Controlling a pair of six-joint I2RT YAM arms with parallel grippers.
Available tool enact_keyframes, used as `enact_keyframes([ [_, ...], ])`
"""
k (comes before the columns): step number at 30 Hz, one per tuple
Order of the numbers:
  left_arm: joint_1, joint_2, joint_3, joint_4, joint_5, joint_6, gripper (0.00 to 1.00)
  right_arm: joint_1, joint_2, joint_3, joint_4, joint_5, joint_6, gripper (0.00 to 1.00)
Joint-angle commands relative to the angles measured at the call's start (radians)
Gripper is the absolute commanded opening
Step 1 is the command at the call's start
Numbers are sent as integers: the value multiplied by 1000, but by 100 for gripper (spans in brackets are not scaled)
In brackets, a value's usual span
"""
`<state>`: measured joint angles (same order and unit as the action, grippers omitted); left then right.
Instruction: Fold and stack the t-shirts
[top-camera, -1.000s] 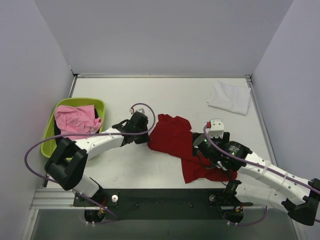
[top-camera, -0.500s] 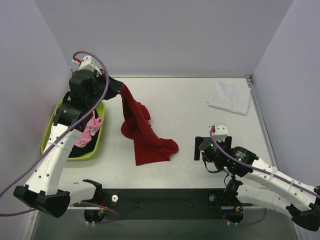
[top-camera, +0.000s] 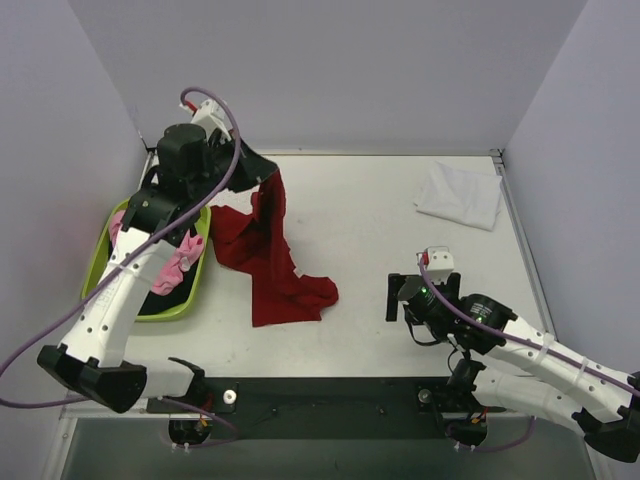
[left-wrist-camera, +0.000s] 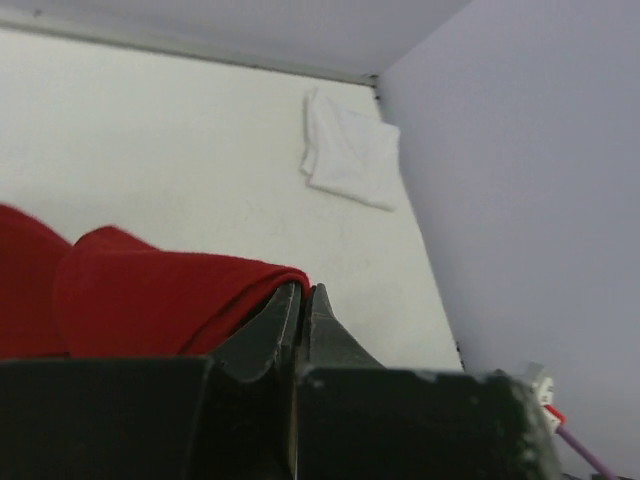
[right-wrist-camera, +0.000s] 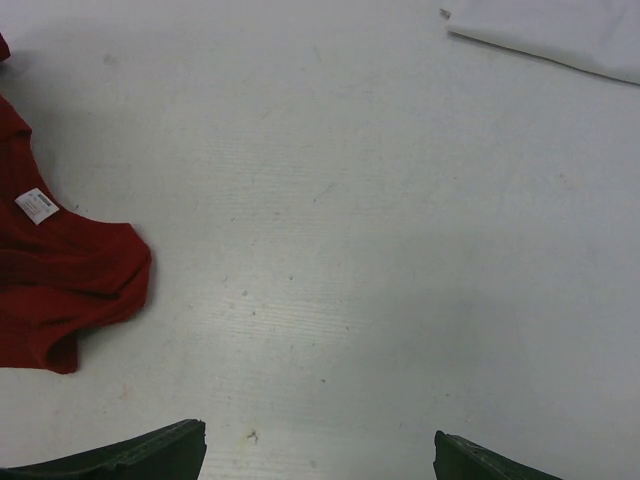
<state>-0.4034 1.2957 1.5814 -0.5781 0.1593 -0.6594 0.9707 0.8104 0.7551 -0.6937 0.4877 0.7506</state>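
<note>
left hand: clamped tight on a bunched bit of the deep red t-shirt, held up in the air around 11 o'clock over the table (in the wrist view the two fingers are pressed together with red cloth tucked right up against them)

deep red t-shirt: hangs from that grip and trails down toward 7 o'clock. The lower end lies crumpled on the table, and another fold spreads out left, just beside the tub's right rim.

white label: little tag showing on the red cloth, seen from the right wrist view at the left edge

right hand: fingers spread wide apart with nothing between them, sitting over bare table around 5 o'clock, near the red shirt's lowest corner but not touching it

white t-shirt: lying flat and roughly folded at 2 o'clock, close to the far right corner and well apart from both hands

lime-green tub: at 9 o'clock, along the table's left edge

pink t-shirt: bunched up inside the tub, partly hidden behind the left arm

black t-shirt: dark cloth in the tub under the pink one. Only a patch shows, so I can't tell how it's lying.
</note>
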Motion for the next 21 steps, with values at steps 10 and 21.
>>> enact_keyframes([
  [10,-112,384,909,49,220,-28,0,25,-48,-49,114,-70,-53,98],
  [21,-22,214,399,116,85,37,0,29,-42,-54,115,-60,-73,97],
])
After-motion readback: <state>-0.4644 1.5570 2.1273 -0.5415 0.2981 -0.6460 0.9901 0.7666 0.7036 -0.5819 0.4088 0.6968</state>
